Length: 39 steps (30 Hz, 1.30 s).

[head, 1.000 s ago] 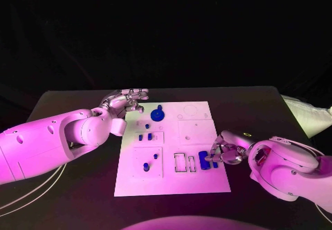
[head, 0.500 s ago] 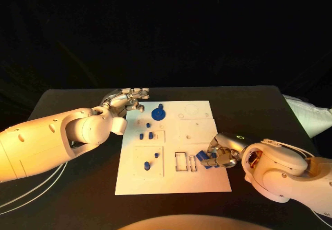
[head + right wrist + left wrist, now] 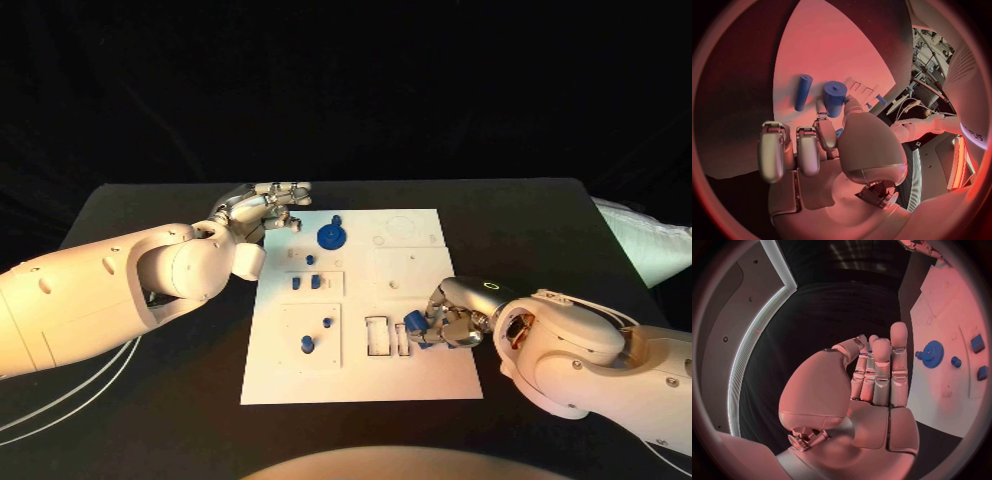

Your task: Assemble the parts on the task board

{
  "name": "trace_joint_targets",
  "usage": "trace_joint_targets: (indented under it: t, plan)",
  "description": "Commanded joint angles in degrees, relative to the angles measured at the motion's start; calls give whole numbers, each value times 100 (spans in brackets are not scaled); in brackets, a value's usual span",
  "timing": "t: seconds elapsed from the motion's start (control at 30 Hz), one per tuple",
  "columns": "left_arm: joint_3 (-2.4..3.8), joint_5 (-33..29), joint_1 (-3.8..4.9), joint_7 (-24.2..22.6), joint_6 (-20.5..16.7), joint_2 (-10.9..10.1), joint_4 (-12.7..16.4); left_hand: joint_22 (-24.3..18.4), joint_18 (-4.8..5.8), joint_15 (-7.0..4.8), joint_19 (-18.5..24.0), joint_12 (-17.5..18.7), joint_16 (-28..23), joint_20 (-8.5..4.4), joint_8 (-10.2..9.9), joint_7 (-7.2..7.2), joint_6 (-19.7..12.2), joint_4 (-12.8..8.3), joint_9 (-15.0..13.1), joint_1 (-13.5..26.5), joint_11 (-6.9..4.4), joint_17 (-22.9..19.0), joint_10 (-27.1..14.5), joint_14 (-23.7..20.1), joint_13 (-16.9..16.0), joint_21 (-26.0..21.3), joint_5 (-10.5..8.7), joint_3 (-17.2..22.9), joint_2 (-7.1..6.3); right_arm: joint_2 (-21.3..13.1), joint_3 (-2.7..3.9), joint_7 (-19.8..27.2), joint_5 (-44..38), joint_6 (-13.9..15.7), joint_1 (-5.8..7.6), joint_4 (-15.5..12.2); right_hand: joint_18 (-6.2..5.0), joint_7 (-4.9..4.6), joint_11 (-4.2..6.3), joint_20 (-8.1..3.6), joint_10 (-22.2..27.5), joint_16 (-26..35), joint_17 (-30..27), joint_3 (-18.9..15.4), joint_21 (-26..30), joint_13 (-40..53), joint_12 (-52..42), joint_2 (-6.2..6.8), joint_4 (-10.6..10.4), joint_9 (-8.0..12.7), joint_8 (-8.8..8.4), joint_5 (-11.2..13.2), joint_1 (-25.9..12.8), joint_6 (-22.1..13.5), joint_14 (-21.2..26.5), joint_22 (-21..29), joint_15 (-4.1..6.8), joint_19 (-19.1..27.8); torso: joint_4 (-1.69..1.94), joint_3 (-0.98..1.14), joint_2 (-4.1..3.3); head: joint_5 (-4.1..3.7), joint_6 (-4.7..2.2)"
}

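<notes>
Now seating step: right hand (image 3: pixel 450 325) pinching blue cylinder (image 3: pixel 834 98) over task board (image 3: pixel 418 380) near rectangular slots (image 3: pixel 384 336). Left hand (image 3: pixel 267 208) idle at board's far corner, fingers straight, together, holding nothing. Next: align, press down.

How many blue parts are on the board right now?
8: gear, peg, two blocks, two pegs, two at right hand. More may be hidden.

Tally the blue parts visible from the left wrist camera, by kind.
Gear: 1
Round peg: 1
Blocks: 2
Total: 4 blue parts, all on the task board.
</notes>
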State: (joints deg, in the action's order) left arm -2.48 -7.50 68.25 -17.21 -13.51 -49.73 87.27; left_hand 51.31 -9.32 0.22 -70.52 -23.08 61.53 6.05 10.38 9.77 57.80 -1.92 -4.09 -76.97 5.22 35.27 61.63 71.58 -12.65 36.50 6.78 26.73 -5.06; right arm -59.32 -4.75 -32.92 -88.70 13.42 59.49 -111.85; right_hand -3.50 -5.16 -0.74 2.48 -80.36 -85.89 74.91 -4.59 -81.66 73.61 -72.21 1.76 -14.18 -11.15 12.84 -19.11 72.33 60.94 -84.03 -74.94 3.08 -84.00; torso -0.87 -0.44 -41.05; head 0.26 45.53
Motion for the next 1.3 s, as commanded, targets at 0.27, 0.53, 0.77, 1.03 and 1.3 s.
trace_joint_targets:
  t: [0.27,0.53,0.77,1.03,1.3]
  plan:
    - [4,18,-3,-27,101,-3,18,-14,-84,14,51,-48,11,3,26,1,-59,-36,5,-11,-16,-7,-56,-40,-10,-50,12,1,18,-209,-24,-49,547,658,-41,-167,46,86,98,-65,-127,-45,738,-11,-59,154,-98,-256,-19,-154,82,-631,274,138,-458,-90,113,-96,-1,-1,5,2,-7]
    - [4,18,-3,-26,103,2,23,-14,-84,14,51,-48,11,3,26,1,-59,-36,5,-11,-16,-7,-56,-40,-10,-50,12,1,18,-347,4,68,1468,940,101,-422,49,87,103,-77,-128,-54,756,-42,-63,168,-73,-247,-31,-204,70,-843,304,124,-461,-97,119,-100,-4,-4,1,1,-25]
    - [4,18,-3,-22,102,2,38,-14,-84,14,51,-48,11,3,26,1,-59,-36,5,-11,-16,-7,-56,-40,-10,-50,12,1,18,-182,7,84,1780,736,124,-382,49,77,93,-75,-125,-54,755,-100,-62,169,-47,-241,-103,-234,57,-886,221,116,-461,-97,112,-99,5,-11,7,21,-3]
    - [4,18,-3,-23,105,9,53,-14,-84,14,51,-48,11,3,26,1,-59,-36,5,-11,-16,-7,-56,-40,-10,-50,12,1,18,192,7,97,1905,569,73,-253,48,77,90,-70,-129,-45,738,-158,-60,177,-23,-299,-211,-276,51,-898,91,124,-457,-97,108,-97,0,-6,-1,44,4]
    - [4,18,-3,-22,109,22,59,-14,-84,14,51,-48,11,3,26,1,-59,-36,5,-11,-16,-7,-56,-40,-10,-50,12,1,18,404,7,62,1729,580,44,-163,58,82,94,-70,-158,-70,788,-204,-85,221,-56,-332,-236,-309,51,-896,-4,139,-467,-143,110,-115,2,-9,0,58,6]
